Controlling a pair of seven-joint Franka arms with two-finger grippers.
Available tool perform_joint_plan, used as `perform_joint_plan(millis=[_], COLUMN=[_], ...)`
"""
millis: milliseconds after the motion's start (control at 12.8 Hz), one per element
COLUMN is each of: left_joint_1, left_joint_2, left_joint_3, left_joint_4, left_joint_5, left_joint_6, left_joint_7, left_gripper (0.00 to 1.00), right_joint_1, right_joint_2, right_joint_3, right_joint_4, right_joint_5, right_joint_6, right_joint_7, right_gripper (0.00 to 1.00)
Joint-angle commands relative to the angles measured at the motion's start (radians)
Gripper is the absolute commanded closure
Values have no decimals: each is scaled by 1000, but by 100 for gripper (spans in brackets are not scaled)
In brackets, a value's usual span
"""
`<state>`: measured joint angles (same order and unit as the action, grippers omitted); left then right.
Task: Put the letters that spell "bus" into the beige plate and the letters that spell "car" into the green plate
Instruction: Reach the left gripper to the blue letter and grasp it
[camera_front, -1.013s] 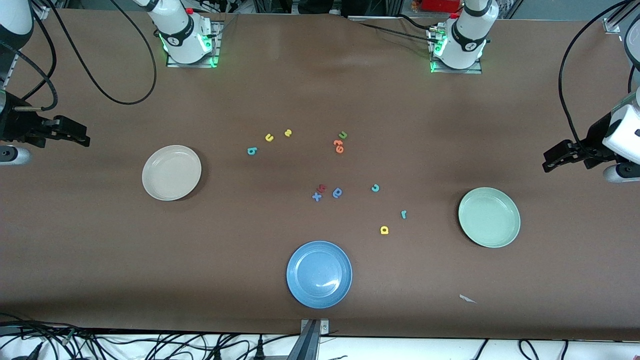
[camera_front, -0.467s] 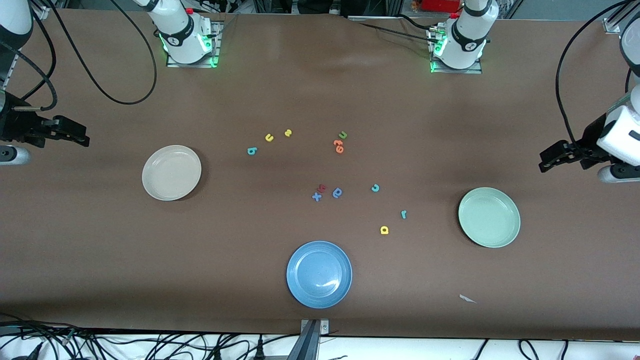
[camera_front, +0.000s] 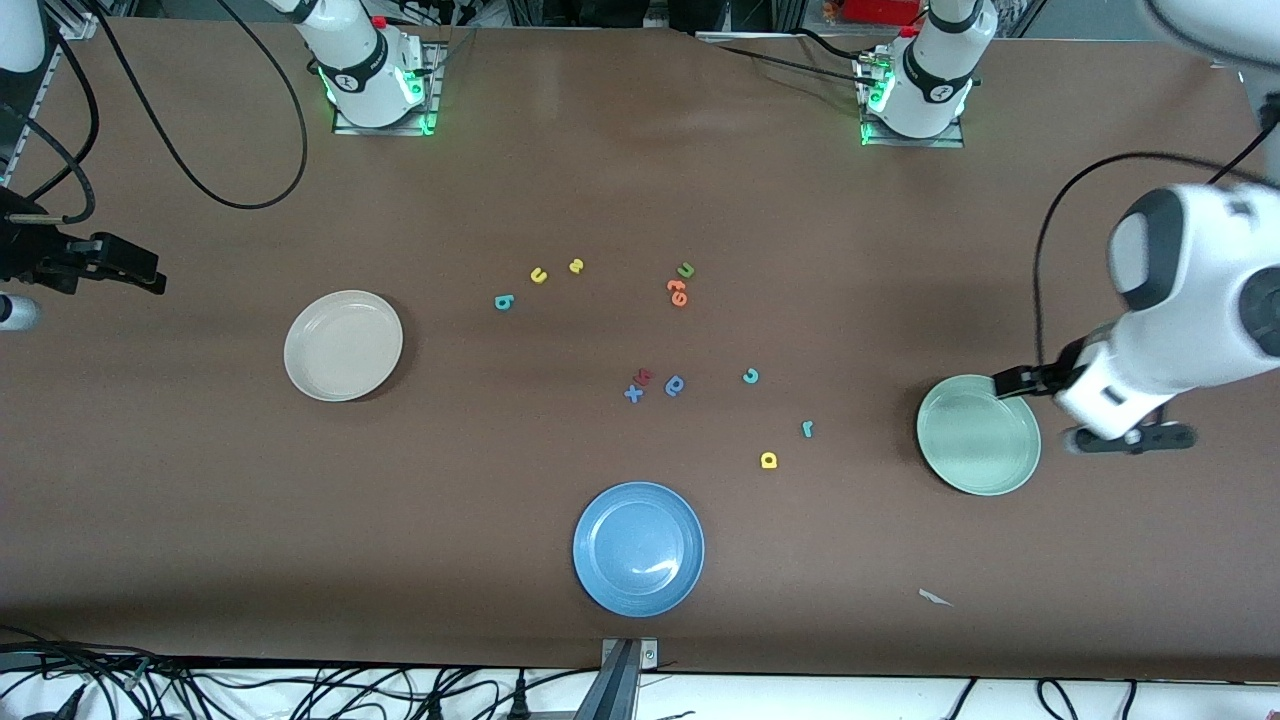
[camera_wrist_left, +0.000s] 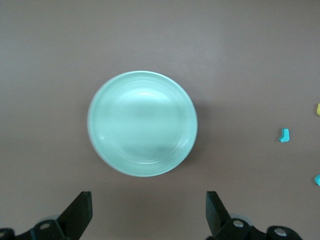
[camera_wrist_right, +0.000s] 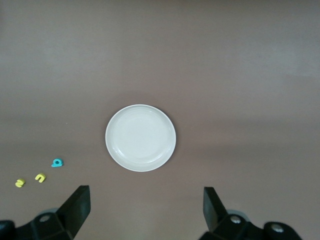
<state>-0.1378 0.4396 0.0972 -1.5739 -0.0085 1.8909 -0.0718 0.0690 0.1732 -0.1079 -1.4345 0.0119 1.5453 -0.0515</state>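
Observation:
The beige plate (camera_front: 343, 345) (camera_wrist_right: 140, 137) lies toward the right arm's end of the table. The teal "b" (camera_front: 503, 301), yellow "u" (camera_front: 539, 275) and yellow "s" (camera_front: 575, 266) lie on the table beside it. The green plate (camera_front: 978, 434) (camera_wrist_left: 142, 123) lies toward the left arm's end. The teal "c" (camera_front: 751, 376), teal "r" (camera_front: 807, 428) and yellow "a" (camera_front: 768, 460) lie on the table beside it. My left gripper (camera_front: 1008, 383) (camera_wrist_left: 147, 215) hangs open and empty over the green plate's rim. My right gripper (camera_front: 152, 279) (camera_wrist_right: 145, 207) is open and empty over the table's end, apart from the beige plate.
A blue plate (camera_front: 638, 548) sits near the front edge. A green "u" (camera_front: 686, 270) and orange letters (camera_front: 677, 291) lie mid-table. A blue "x" (camera_front: 633, 393), a red letter (camera_front: 645, 376) and a blue rounded letter (camera_front: 675, 385) lie nearer. A paper scrap (camera_front: 935, 598) lies near the green plate.
The left arm has swung in from the table's end, bringing its gripper to the green plate's rim. The right gripper has drifted slightly toward the table's end. No letter has moved.

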Motion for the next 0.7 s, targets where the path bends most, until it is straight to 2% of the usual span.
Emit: perform_joint_plan(millis=[0, 156, 389, 545, 623], left_joint_1=[-86, -109, -178, -218, -232], left_joint_2=[147, 218, 274, 323, 341], left_joint_3=[4, -19, -36, -36, -36], left_joint_4=[57, 45, 41, 40, 38], left_joint_5=[-19, -88, -100, -123, -123], left_joint_6=[116, 273, 336, 397, 411], left_joint_7=[-41, -69, -92, -195, -254], left_gripper=[0, 0, 0, 0, 0], right_joint_1=[2, 2, 14, 15, 23], right_joint_2=[-6, -12, -15, -11, -9], right_joint_3=[-30, -47, -27, -26, -6], right_joint_4=[9, 9, 9, 9, 9], right_joint_5=[45, 45, 28, 42, 43], right_joint_6=[-14, -16, -24, -51, -53], right_joint_7=[4, -7, -8, -11, -4], right_gripper=[0, 0, 0, 0, 0])
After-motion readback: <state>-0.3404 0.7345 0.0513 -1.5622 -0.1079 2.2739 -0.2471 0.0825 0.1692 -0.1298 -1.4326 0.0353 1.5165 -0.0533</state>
